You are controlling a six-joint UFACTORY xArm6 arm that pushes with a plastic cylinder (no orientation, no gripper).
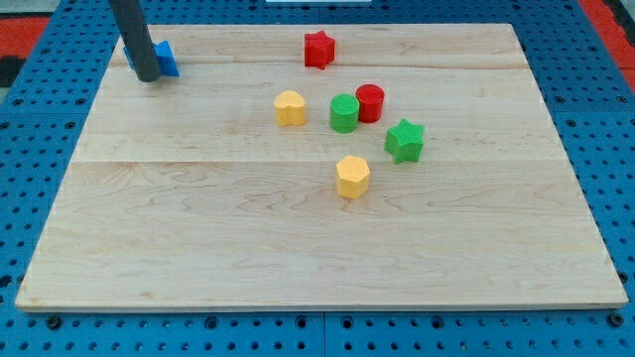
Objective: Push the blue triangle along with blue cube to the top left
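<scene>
My rod comes down at the view's top left, and my tip rests on the wooden board near its top left corner. A blue block sits right behind and to the right of the tip, touching or nearly touching it. A sliver of blue also shows just left of the rod. The rod hides much of the blue, so I cannot tell its shape or whether it is one block or two.
A red star lies at the top middle. A yellow block, a green cylinder, a red cylinder and a green star cluster right of centre. A yellow hexagon lies below them.
</scene>
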